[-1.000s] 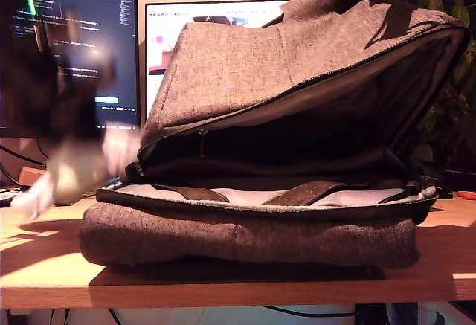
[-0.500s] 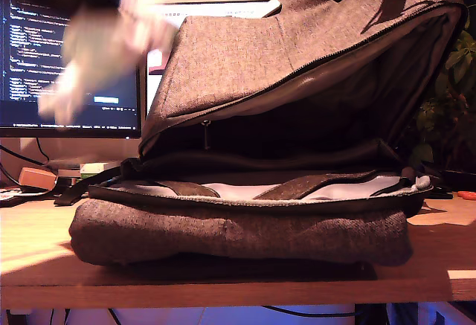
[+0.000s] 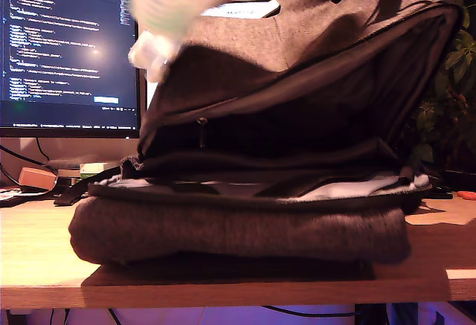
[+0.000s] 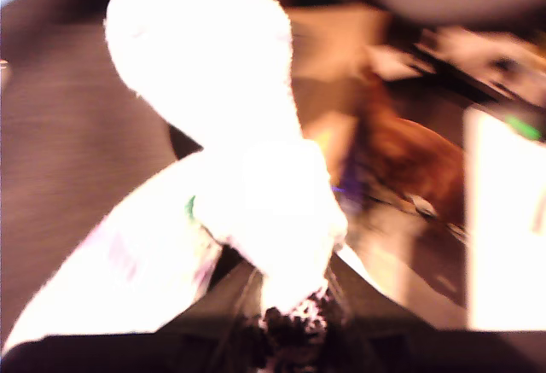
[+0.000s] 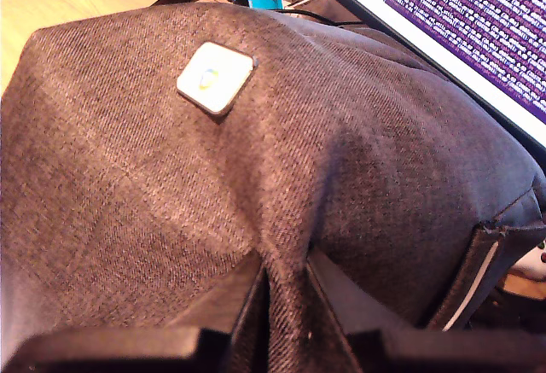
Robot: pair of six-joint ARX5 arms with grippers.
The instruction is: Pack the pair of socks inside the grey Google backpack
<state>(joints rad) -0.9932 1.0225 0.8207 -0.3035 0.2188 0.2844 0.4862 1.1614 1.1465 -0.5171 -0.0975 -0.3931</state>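
Off-white knit: pair of socks (image 4: 230,194), pinched at the tips of the first gripper (image 4: 294,305), jaws closed on the bundle; loose ends hang free. In the exterior view the socks (image 3: 175,5) appear as a pale blur at the top edge, above the raised flap's near corner and outside the opening.

Grey-brown woven fabric: grey Google backpack (image 3: 245,228), lying on a wooden desk (image 3: 37,258), main compartment gaping towards the camera, light lining (image 3: 349,189) visible inside. Pale rounded patch (image 5: 215,78) on the flap.

Second gripper (image 5: 286,292): jaws nipped on a fold of the flap fabric, apparently holding the bag open.

Background: code monitor (image 3: 67,50), plant (image 3: 454,65).

Risks, judged:
- Dangling sock ends may catch on the flap edge or zip and be dragged out of the grip.
- The fabric pinch looks shallow; if it slips, the flap would likely drop over the opening.
- Release above the flap would leave the socks on top of the bag.
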